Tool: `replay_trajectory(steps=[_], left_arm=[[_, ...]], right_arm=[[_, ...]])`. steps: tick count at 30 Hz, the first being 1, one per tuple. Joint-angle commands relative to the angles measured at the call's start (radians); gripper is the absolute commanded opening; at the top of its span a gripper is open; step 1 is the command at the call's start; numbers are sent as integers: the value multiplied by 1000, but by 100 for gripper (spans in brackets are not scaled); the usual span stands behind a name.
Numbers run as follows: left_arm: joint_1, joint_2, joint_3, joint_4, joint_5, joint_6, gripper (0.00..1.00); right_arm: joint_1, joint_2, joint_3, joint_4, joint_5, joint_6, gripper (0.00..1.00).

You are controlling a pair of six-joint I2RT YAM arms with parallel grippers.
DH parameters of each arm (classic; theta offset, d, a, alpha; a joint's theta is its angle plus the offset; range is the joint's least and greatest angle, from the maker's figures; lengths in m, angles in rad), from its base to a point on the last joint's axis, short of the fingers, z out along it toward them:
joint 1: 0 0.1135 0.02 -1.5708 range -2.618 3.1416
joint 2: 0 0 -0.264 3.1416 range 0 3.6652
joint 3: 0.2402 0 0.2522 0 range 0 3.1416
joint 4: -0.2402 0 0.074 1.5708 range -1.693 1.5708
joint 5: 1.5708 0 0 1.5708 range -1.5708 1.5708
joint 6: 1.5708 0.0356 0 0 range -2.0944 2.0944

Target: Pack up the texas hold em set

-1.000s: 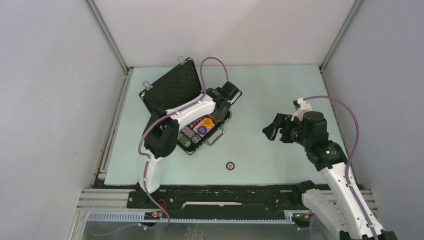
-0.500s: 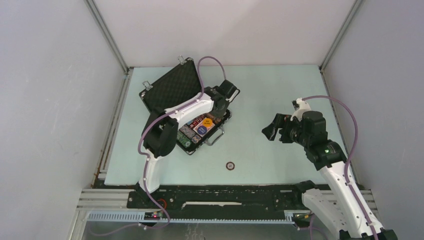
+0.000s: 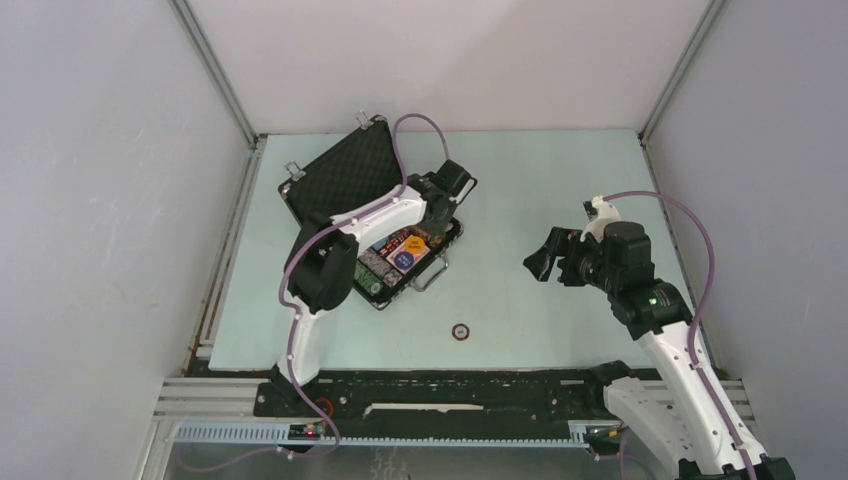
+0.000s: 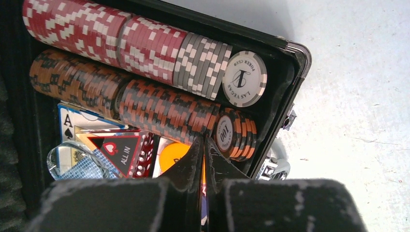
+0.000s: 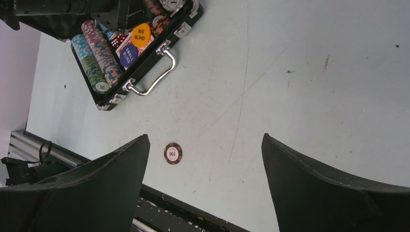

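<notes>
The black briefcase (image 3: 335,180) lies open at the left of the table, its foam lid leaning back. In the left wrist view its rim (image 4: 286,79) holds rows of red, grey and orange-black chips (image 4: 164,108), a card deck (image 4: 72,123), an "ALL IN" triangular marker (image 4: 115,149) and an orange button (image 4: 173,154). My left gripper (image 4: 203,144) is shut and empty, tips against the orange-black chip row at the case's far end (image 3: 436,215). One loose orange-black chip (image 3: 460,331) lies on the table, also in the right wrist view (image 5: 172,153). My right gripper (image 5: 205,137) is open and empty, above the table right of the case (image 3: 541,262).
The case's silver handle (image 5: 157,79) sticks out toward the table's middle. Grey walls close in the table on three sides. The black rail (image 3: 450,392) with the arm bases runs along the near edge, just in front of the loose chip.
My left gripper has shifted slightly left and in over the case's far end. The right arm has hardly moved. The loose chip has stayed in place.
</notes>
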Motion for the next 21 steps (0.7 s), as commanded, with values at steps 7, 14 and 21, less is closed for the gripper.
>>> replay_trajectory(steps=[7, 14, 21], left_arm=[[5, 22, -22, 30, 45, -32, 0], [5, -74, -4, -3, 7, -34, 11], [3, -101, -5, 5, 47, -48, 32]], right_arm=[[-6, 0, -5, 33, -13, -16, 95], [-6, 11, -5, 34, -19, -16, 95], [-6, 6, -5, 34, -18, -15, 95]])
